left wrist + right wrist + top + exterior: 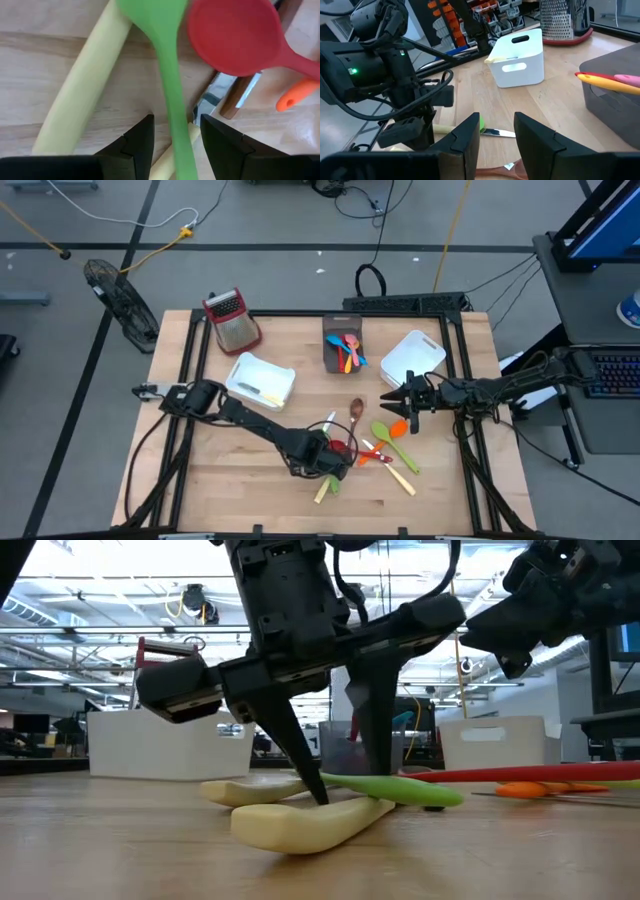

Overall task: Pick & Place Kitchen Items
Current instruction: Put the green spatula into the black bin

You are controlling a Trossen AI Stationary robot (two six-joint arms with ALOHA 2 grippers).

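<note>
Green spoon between the left fingers

Wooden table [250, 480] holds my mess of spoons. My left gripper [175, 137] is down in the pile, fingers apart, one on each side of the green spoon [170, 85] handle. My right gripper [496, 131] hangs open near the white bin [412, 360].

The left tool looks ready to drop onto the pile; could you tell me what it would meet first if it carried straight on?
Most likely the green spoon: the left tool has a finger on either side of its handle. Just beneath lie a cream handle and the table, though depth is hard to judge.
</note>
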